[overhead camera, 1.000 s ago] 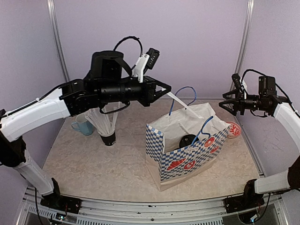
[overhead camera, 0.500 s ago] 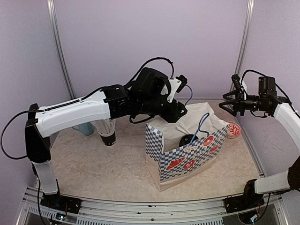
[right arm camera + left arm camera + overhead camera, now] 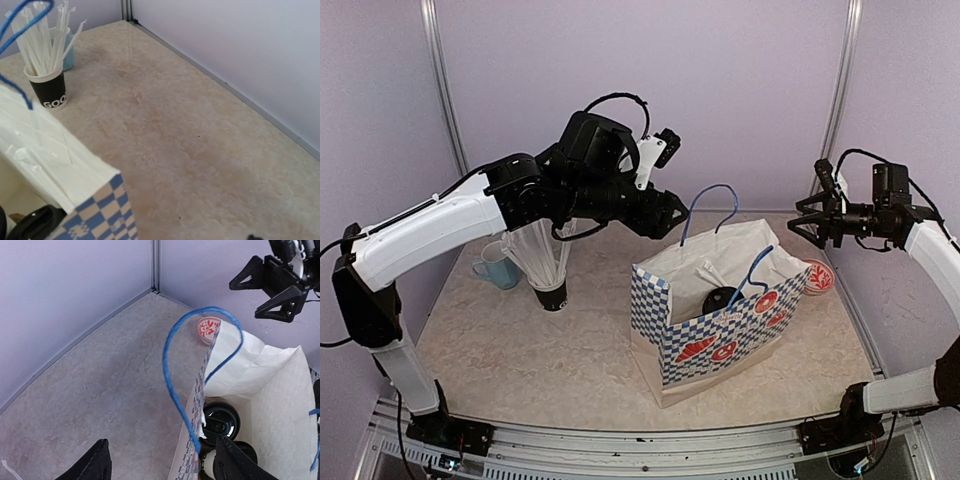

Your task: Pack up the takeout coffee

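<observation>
1. Far left of the table (image 3: 510, 365): a light-blue mug (image 3: 498, 271) stood just behind a black cup of straws (image 3: 551, 291). Neither was touched by either hand.
2. My left gripper (image 3: 672, 208) hung in the air, above and between the straw cup and the bag. In the wrist view the left gripper (image 3: 165, 465) had its fingers (image 3: 97, 462) spread wide with nothing between them.
3. A checked blue-and-white paper bag (image 3: 715, 345) stood upright near mid-table, mouth open. One blue handle (image 3: 172, 385) looped up directly in front of my left wrist camera, apart from both fingers.
4. Takeout coffee: the first lidded cup (image 3: 220, 421) sat inside the bag, black lid up, and it also showed from above through the bag's mouth. The second lidded cup (image 3: 248, 451) was just beside it in the bag, partly hidden behind my left hand's finger. Only the lids were visible, so I could not tell whether the two cups touched.
5. Relative to my left hand, both cups lay lower and off to the right, inside the bag wall. There was no contact.
6. My right gripper (image 3: 802, 221) was held high, beyond the bag's right end, pointing left toward it. The left wrist view confirmed the right gripper (image 3: 255, 292) was parted and empty. The cups lay below it and to its left, well apart.
7. A round red-and-white object (image 3: 818, 277) lay on the table just beside the bag's right end, below my right hand.
</observation>
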Robot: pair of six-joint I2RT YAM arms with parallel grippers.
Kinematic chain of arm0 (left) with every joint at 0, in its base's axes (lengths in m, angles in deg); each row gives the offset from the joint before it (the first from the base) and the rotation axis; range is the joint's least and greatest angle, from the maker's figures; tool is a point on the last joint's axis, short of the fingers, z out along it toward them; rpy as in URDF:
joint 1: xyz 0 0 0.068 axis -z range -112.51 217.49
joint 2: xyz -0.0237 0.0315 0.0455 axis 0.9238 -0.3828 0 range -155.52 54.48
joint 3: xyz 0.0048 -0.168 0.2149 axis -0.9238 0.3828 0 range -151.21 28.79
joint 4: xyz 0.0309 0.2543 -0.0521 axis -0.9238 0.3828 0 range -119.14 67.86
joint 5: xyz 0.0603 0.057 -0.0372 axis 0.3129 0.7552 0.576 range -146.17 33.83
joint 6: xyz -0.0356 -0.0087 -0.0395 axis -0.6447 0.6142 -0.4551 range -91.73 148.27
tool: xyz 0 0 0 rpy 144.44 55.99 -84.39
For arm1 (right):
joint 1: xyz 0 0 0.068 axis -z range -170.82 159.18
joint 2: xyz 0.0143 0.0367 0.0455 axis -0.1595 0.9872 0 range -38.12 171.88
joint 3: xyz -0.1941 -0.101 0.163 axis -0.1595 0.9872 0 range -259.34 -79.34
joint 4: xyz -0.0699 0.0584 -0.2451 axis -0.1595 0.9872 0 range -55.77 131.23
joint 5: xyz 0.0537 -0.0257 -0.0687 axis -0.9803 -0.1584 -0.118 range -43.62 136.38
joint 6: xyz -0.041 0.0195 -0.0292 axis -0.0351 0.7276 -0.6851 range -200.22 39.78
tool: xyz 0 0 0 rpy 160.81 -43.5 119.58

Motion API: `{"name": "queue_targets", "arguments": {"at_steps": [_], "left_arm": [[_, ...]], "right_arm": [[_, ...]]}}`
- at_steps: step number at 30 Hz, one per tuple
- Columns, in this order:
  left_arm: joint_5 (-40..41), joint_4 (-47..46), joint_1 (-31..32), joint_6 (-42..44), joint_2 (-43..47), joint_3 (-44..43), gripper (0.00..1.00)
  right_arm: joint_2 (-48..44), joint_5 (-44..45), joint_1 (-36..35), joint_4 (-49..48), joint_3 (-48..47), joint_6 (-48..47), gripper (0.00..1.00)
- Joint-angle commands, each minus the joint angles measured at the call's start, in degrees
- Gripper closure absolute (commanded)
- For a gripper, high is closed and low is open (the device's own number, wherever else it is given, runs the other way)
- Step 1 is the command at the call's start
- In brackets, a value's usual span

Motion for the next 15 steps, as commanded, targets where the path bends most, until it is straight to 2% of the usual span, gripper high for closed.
{"name": "queue_targets", "arguments": {"at_steps": [1, 8, 11, 15], "left_arm": [[-5.68, 5.63, -3.12, -0.81, -2.89, -2.22, 0.32], [-19.21, 6.06, -5.90, -1.38, -7.24, -3.02, 0.38], [-17.92, 4.86, -6.27, -2.55, -7.41, -2.84, 0.41], [-9.00, 3.85, -6.86, -3.95, -5.68, -2.19, 0.42]], "right_arm": [[-1.39, 0.20, 0.46, 0.63, 0.64, -0.59, 0.27], [-1.69, 1.04, 0.50, 0.96, 0.62, -0.77, 0.27], [-1.71, 1.33, 0.50, 0.96, 0.84, -0.82, 0.27], [-1.44, 1.43, 0.49, 0.93, 0.90, -0.81, 0.27]]}}
